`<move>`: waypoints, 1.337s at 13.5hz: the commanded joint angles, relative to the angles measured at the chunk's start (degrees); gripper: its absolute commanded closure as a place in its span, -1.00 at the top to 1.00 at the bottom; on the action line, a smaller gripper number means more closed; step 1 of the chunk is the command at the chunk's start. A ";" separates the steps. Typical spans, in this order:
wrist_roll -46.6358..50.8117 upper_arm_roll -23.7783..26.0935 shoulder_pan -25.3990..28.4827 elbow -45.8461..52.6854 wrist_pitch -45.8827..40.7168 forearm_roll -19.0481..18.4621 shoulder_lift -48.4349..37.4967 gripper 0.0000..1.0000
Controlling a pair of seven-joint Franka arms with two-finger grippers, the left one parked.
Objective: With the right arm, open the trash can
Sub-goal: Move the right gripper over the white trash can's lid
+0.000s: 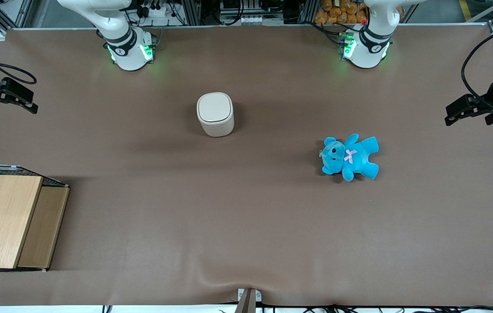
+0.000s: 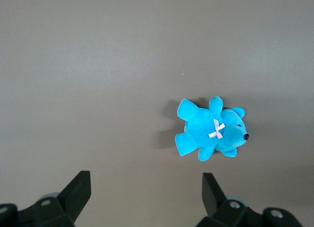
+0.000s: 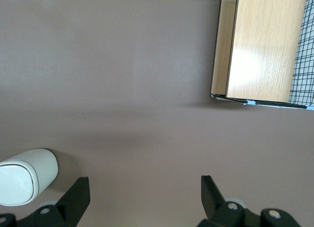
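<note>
The cream-white trash can (image 1: 215,114) stands upright on the brown table mat with its flat lid down. It also shows in the right wrist view (image 3: 24,183), beside one finger and apart from it. My right gripper (image 1: 29,100) hangs high above the table at the working arm's end, well off to the side of the trash can. In the right wrist view the gripper (image 3: 144,185) is open and empty, with only bare mat between its fingers.
A wooden box (image 1: 7,219) in a wire-mesh frame sits at the working arm's end of the table, nearer the front camera; it also shows in the right wrist view (image 3: 265,45). A blue teddy (image 1: 350,156) lies toward the parked arm's end.
</note>
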 commanded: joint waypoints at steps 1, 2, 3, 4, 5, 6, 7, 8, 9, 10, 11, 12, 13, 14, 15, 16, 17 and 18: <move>0.89 0.10 -0.31 0.95 -0.63 0.31 0.50 1.00; 0.89 0.10 -0.23 0.95 -0.63 0.31 0.59 1.00; 0.89 0.10 -0.31 1.03 -0.63 0.31 0.85 1.00; 0.89 0.10 -0.31 1.04 -0.54 0.39 1.03 1.00; 0.72 0.10 -0.31 0.95 -0.28 0.39 1.20 1.00; 0.54 0.19 -0.31 0.86 -0.45 0.39 1.55 1.00; 0.72 0.19 -0.05 0.34 -0.72 0.48 1.64 1.00; 0.80 0.19 0.12 -0.80 -0.63 0.83 1.56 1.00; 0.81 0.19 0.21 -1.07 -1.41 0.92 1.47 1.00; 0.46 0.28 0.56 -1.07 -2.99 0.92 1.55 1.00; -0.07 0.89 1.26 -1.07 -3.44 0.23 1.55 1.00; 0.19 1.33 1.79 -1.16 -3.01 0.57 1.73 1.00; 0.28 1.42 2.32 -1.16 -2.57 1.01 1.90 1.00; 0.71 1.51 3.28 -1.25 -1.87 1.36 2.60 1.00; 0.98 1.51 3.72 -1.25 -1.77 2.67 3.04 1.00; 1.76 1.51 3.90 -1.25 -1.86 4.33 3.66 1.00; 2.55 1.51 4.34 -1.42 -1.86 5.57 4.01 1.00; 3.43 1.51 5.39 -2.30 -1.51 6.02 4.02 0.90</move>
